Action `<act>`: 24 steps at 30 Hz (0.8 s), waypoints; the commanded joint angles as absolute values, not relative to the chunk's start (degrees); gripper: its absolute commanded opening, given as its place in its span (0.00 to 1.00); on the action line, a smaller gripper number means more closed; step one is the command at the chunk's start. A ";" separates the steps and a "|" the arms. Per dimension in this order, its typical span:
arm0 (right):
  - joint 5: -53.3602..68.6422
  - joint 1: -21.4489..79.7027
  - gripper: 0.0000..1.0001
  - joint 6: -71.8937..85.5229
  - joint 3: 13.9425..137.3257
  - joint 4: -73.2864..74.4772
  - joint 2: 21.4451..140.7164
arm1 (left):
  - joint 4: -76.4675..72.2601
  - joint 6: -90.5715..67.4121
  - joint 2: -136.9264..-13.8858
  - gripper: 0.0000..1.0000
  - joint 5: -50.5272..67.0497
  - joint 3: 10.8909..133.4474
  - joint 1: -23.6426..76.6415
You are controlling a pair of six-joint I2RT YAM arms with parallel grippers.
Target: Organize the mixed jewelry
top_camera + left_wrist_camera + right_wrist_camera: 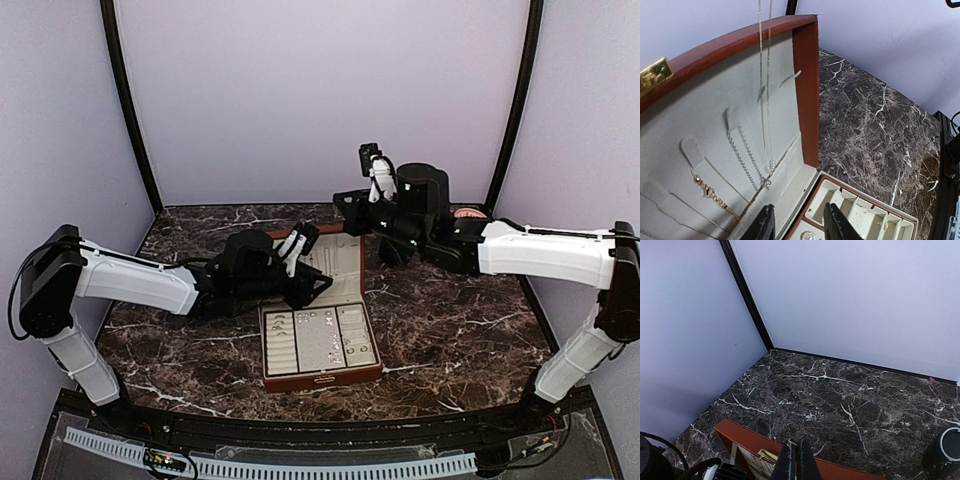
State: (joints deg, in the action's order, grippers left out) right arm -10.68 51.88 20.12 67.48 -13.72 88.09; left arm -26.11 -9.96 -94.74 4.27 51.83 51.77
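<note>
Right gripper [796, 462] was pressed together, apparently pinching thin chain [766, 100] from above so it dangled against box lid [805, 75] for hooking. Left gripper [800, 225] stood spread and empty, chain's low end just ahead. Other jewelry [320, 338] lay in compartments below it.

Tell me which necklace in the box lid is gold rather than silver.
The gold necklace with an ornate pendant, low on the left of the lid in the left wrist view; the other chains there are silvery.
</note>
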 commanded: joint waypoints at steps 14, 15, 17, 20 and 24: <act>-7.78 51.97 0.00 21.05 60.92 -18.42 86.48 | -29.13 -12.84 -93.12 0.36 5.44 51.44 50.74; -7.80 51.95 0.00 21.21 60.65 -18.55 86.29 | -29.32 -12.91 -93.20 0.36 5.58 51.40 50.72; -7.87 51.94 0.00 21.11 60.21 -18.63 85.78 | -29.60 -12.88 -93.74 0.36 5.65 51.69 50.67; -7.85 51.94 0.00 20.80 59.86 -18.44 85.07 | -29.49 -11.90 -94.98 0.36 5.08 52.92 50.63; -7.50 51.94 0.00 20.74 59.63 -17.82 84.74 | -32.22 -9.87 -95.69 0.35 5.35 53.85 50.65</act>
State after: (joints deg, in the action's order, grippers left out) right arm -8.34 51.88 20.62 60.18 -15.62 87.05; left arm -28.25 -12.05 -95.15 4.97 52.01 50.89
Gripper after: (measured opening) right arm 0.010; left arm 0.353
